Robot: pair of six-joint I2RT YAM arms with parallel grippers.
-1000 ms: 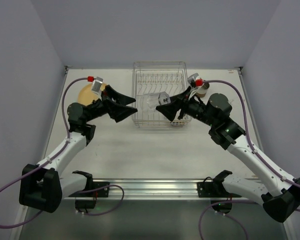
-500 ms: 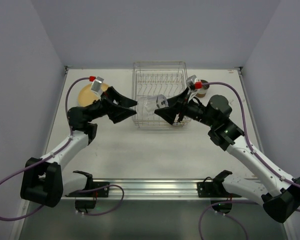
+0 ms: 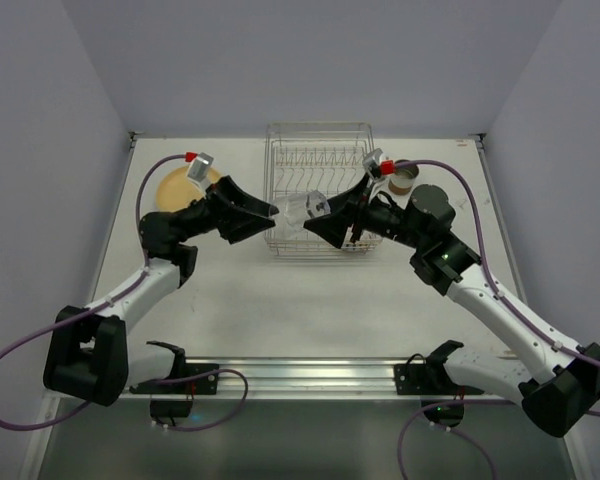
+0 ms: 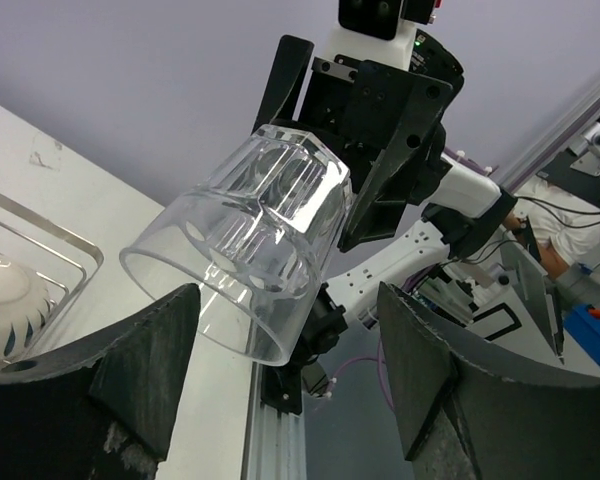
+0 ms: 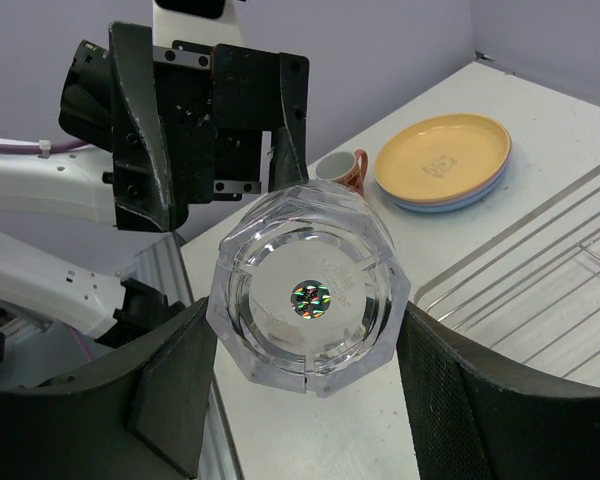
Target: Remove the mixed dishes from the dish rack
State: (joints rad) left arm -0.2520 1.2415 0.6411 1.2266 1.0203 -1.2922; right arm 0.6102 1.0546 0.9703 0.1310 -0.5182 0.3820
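My right gripper point(image 3: 320, 214) is shut on the small clear glass point(image 3: 300, 210) and holds it on its side above the front left of the dish rack point(image 3: 318, 127). In the right wrist view the glass point(image 5: 308, 298) sits base-on between both fingers point(image 5: 180, 385). My left gripper point(image 3: 268, 208) is open and faces the glass's mouth from the left. In the left wrist view the glass point(image 4: 245, 250) hangs just above the gap between its fingers point(image 4: 130, 370). A white cup point(image 4: 8, 300) lies in the rack. No purple plate shows.
The yellow-orange plate point(image 5: 442, 158) lies on the blue plate point(image 5: 420, 203) at the table's far left, with the pink mug point(image 5: 340, 166) beside them. The brown cup point(image 3: 405, 180) stands right of the rack. Walls close in the table on three sides.
My right gripper has held the glass almost still over the rack's front left. My left gripper has stayed almost in place, left of the glass's mouth.
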